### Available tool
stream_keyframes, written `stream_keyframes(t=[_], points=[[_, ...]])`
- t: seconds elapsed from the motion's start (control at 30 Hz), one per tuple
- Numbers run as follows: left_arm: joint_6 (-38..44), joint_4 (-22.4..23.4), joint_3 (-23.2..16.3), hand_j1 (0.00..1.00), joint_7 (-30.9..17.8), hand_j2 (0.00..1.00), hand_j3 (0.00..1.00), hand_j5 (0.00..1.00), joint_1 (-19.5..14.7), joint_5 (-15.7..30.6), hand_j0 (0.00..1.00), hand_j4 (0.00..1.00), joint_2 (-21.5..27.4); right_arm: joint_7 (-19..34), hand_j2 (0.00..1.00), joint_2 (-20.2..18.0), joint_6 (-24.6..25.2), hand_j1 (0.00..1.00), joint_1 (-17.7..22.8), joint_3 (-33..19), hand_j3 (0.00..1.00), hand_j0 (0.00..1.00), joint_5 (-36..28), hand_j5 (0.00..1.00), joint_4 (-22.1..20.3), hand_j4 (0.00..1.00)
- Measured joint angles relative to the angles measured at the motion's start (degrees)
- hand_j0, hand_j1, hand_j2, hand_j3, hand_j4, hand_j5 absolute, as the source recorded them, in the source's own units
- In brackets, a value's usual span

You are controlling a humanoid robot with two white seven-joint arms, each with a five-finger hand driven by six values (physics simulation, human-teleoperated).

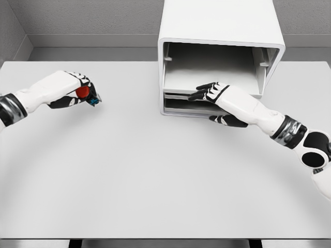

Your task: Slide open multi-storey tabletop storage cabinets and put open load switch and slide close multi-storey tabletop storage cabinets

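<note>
Head view shows the left hand raised over the bench, its fingers clamped around the load switch, a small part with a red knob and a blue end that sticks out just past the fingertips. Well apart from it, across the bare bench top, the right hand reaches into the front of the white storage cabinet. Its dark fingers lie spread over the front edge of the drawer, and the thumb shows below, near the cabinet's lower lip; whether they actually grip the edge cannot be told. Beyond that hand the cabinet's upper compartment stands open and shadowed, with small rail pegs on its side walls. Behind the cabinet runs a grey wall.
</note>
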Motion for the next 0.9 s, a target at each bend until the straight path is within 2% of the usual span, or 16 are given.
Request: stream_keyframes(t=[0.27, 0.43, 0.77, 0.9], points=[[0.1, -2.5, 1.7, 0.49, 0.0, 0.49, 0.49, 0.49, 1.0, 0.4, 0.49, 0.49, -0.1, -0.2, 0.81, -0.7, 0.1, 0.81, 2.3, -0.4, 0.81, 0.81, -0.6, 0.81, -2.0, 0.81], [0.1, -2.7, 1.9, 0.49, 0.0, 0.49, 0.49, 0.49, 1.1, 0.4, 0.49, 0.49, -0.1, -0.1, 0.82, -2.4, 0.0, 0.82, 4.3, -0.7, 0.82, 0.82, -0.3, 0.82, -5.0, 0.82], [0.0, -3.8, 2.5, 0.49, 0.0, 0.49, 0.49, 0.49, 2.3, 0.9, 0.49, 0.49, 0.0, -0.1, 0.82, -5.0, -0.1, 0.82, 5.9, -1.1, 0.82, 0.82, -0.5, 0.82, -8.6, 0.82], [0.0, -4.0, 2.7, 0.49, 0.0, 0.49, 0.49, 0.49, 2.3, 0.9, 0.49, 0.49, 0.0, 0.0, 0.82, -5.5, -0.1, 0.82, 7.7, -3.1, 0.82, 0.82, -0.6, 0.82, -10.1, 0.82]])
